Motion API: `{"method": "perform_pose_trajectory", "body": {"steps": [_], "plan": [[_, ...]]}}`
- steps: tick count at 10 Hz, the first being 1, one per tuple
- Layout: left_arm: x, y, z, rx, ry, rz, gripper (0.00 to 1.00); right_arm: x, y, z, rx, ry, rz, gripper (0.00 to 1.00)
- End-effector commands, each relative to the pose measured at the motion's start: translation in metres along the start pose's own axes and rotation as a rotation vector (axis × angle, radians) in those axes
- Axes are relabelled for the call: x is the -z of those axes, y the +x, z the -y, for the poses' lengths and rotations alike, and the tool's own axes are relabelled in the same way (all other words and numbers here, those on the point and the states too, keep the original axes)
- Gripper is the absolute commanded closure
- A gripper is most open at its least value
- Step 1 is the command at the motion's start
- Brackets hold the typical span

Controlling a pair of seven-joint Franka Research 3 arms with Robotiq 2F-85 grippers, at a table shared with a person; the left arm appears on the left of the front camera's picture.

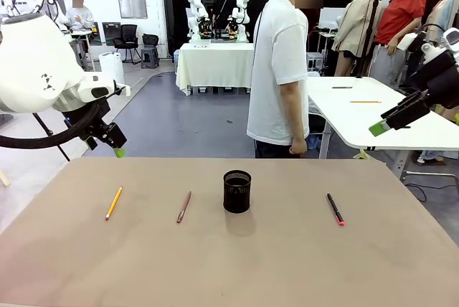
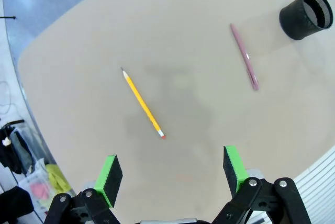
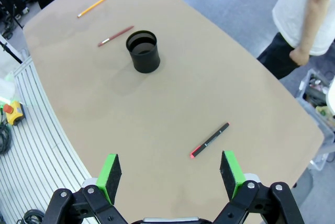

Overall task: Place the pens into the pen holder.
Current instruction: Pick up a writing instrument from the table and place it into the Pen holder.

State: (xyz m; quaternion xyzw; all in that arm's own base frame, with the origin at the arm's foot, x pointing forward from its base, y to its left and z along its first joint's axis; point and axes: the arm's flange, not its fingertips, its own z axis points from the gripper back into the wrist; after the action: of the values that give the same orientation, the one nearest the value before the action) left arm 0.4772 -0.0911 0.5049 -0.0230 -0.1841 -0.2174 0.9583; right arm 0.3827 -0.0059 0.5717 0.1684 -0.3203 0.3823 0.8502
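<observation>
So, both jaws are spread wide, nothing held. The left gripper (image 2: 171,170) hangs up left of the pen holder (image 1: 237,191), by the table's (image 1: 287,264) far-left edge; the right gripper (image 3: 171,172) hangs high off to its right. The reddish-brown pen (image 1: 183,206) lies near the holder's left, the yellow pencil (image 1: 113,203) farther left, and the black pen (image 1: 335,209) well right. There's bare tabletop between them all.

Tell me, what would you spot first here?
A small black mesh cup stands mid-table, a yellow pencil and a reddish-brown pen lying to its left, a red-ended black pen to its right. The left gripper and right gripper hang open at either side; a person in a white T-shirt stands beyond.
</observation>
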Motion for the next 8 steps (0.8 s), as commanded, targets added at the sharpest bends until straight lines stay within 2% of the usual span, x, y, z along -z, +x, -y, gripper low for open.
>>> {"method": "perform_pose_trajectory", "body": {"steps": [1, 2, 3, 6, 8], "plan": [[-0.005, -0.002, -0.002, -0.006, -0.01, 0.009, 0.0, 0.0, 0.001, 0.001, -0.003, 0.017, 0.022, 0.0], [0.0, 0.0, 0.0, 0.0, 0.0, 0.0, 0.0, 0.0, 0.001, 0.001, -0.003, 0.017, 0.022, 0.0], [0.01, 0.007, -0.01, -0.048, 0.076, -0.063, 0.0, 0.0, 0.001, 0.001, -0.003, 0.017, 0.022, 0.0], [0.053, 0.03, -0.033, -0.196, 0.066, -0.167, 0.0, 0.0, 0.001, 0.001, -0.003, 0.017, 0.022, 0.0], [0.087, 0.037, -0.037, -0.229, 0.085, -0.221, 0.0, 0.0, 0.001, 0.001, -0.003, 0.017, 0.022, 0.0]]}}
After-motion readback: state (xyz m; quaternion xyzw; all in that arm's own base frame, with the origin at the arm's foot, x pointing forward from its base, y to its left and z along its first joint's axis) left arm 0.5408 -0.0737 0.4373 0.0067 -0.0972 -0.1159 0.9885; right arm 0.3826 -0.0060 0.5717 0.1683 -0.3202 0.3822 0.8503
